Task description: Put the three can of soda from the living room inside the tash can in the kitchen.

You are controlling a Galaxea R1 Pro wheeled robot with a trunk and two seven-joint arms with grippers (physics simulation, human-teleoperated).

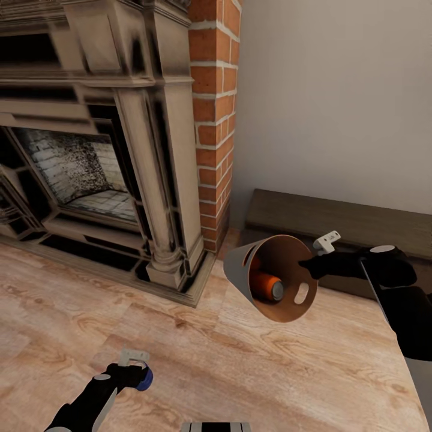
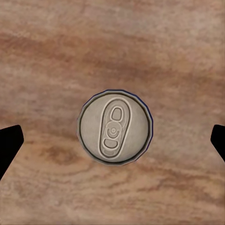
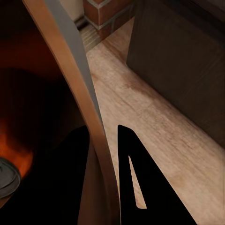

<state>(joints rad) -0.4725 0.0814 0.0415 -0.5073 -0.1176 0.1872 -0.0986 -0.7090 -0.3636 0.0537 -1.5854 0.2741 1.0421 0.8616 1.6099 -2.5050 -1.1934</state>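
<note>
Matt grained wood floor [image 1: 180, 354], rough red brick column [image 1: 213, 120], dull metal can top [image 2: 115, 127].

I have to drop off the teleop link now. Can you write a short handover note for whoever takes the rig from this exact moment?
Right gripper: shut on the rim of the trash can, one finger inside, one outside; the can is held off the floor, tilted with its mouth toward the robot.
Left gripper: open, hanging directly above the blue soda can, which stands upright on the wood floor by the fireplace.
Done: at least one orange soda can lies inside the trash can; orange behind it may be a second.
Left: grasp the blue can, drop it in, confirm the count, carry the bin to the kitchen.
</note>
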